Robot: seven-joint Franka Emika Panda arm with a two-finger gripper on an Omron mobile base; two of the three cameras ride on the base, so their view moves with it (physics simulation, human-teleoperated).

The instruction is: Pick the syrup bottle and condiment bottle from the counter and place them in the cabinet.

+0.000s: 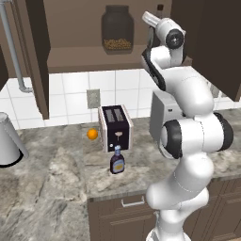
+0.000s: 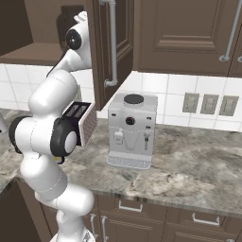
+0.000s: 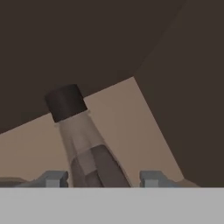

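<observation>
In the hand view the syrup bottle (image 3: pixel 81 140) rises tilted between my fingertips, showing its dark cap, narrow neck and brown body. My gripper (image 3: pixel 101 178) is shut on the bottle's lower part, inside the cabinet (image 3: pixel 127 118), facing its pale back wall with the dark ceiling above and a dark side wall at the right. In the left base view my arm reaches up to the open cabinet (image 1: pixel 70 59). The condiment bottle (image 1: pixel 117 161), small with a blue cap and yellow label, stands upright on the counter in front of the toaster.
A big dark glass jar (image 1: pixel 117 29) stands on the cabinet shelf. A toaster (image 1: pixel 115 127) and an orange (image 1: pixel 92 134) are on the counter, a grey pitcher (image 1: pixel 7 141) at the left. A coffee machine (image 2: pixel 132 130) stands under an open cabinet door (image 2: pixel 111 47).
</observation>
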